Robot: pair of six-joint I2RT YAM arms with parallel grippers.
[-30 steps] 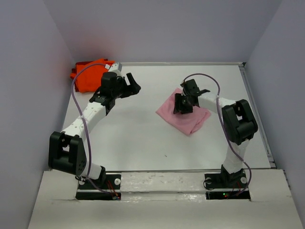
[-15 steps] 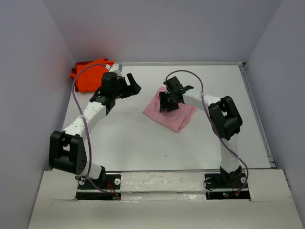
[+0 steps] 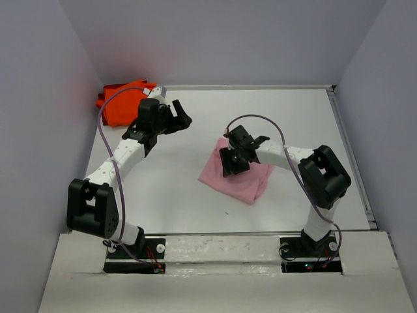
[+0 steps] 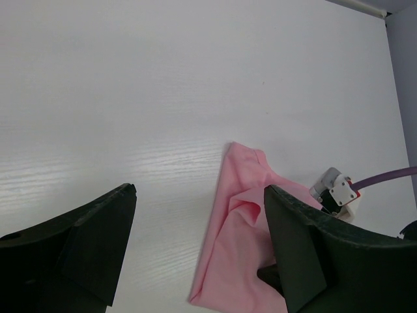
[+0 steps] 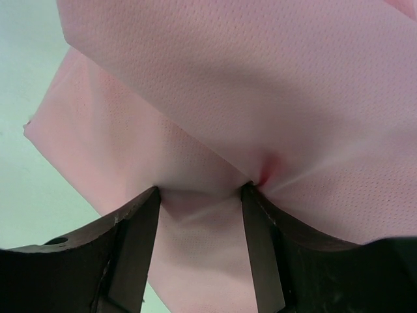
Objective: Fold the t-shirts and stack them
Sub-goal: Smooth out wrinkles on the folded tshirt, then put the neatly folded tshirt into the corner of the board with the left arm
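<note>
- Because the pink t-shirt (image 3: 244, 184) is thin, soft cloth, I judge that it is light and limp. It will fold and wrinkle wherever it is pulled, and it will slide easily on the smooth table (image 3: 182, 202).
- Such cloth gives no stiff part to take. A good hold is a pinch at an edge or a corner, through all the layers, so that the folds do not open.
- It lies in a compact, doubled-over shape near the middle of the table, a little toward the right edge.
- The right claw (image 3: 234, 163) is on the part of the shirt nearest the far edge. In the right wrist view the cloth (image 5: 260, 85) is wrinkled between its parted fingertips, so the right claw (image 5: 202, 192) looks pressed down, not clamped, on the pink t-shirt.
- The left claw (image 3: 179, 116) has its fingers apart and holds nothing. It hangs toward the far left of the table, well apart from the pink t-shirt (image 4: 241, 254).
- The orange t-shirt (image 3: 120, 104) lies bunched in the far left corner, behind the left claw.
</note>
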